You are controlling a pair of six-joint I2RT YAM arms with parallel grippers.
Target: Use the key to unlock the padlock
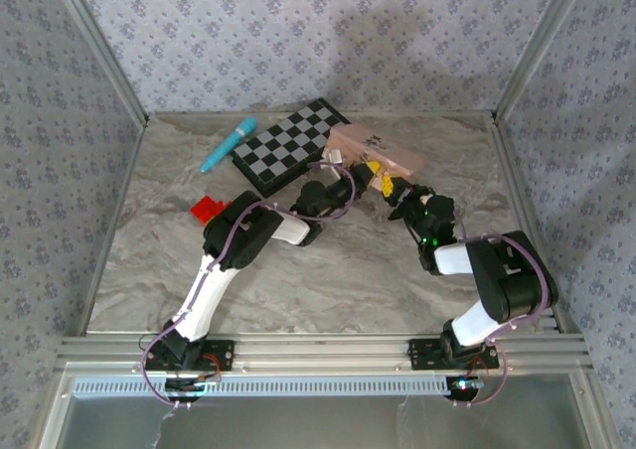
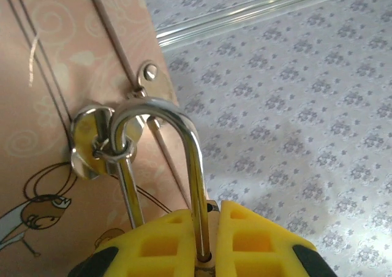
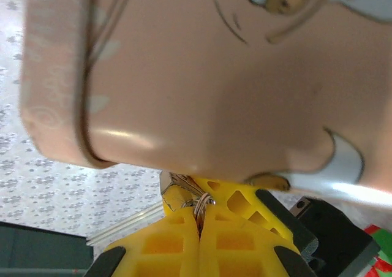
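The left gripper [image 2: 206, 228] is clamped on the padlock [image 2: 195, 166], low in the centre of its wrist view, presumably steadying the body for the key. Only the bright steel shackle shows, hooked through the hasp ring [image 2: 92, 143] on the pink tin [image 2: 37, 93]. The right gripper [image 3: 199, 225] is pinched shut on the key [image 3: 202, 202], its wire ring poking out just under the tin.

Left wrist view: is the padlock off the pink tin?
No, the padlock is hooked through the clasp of the pink tin.
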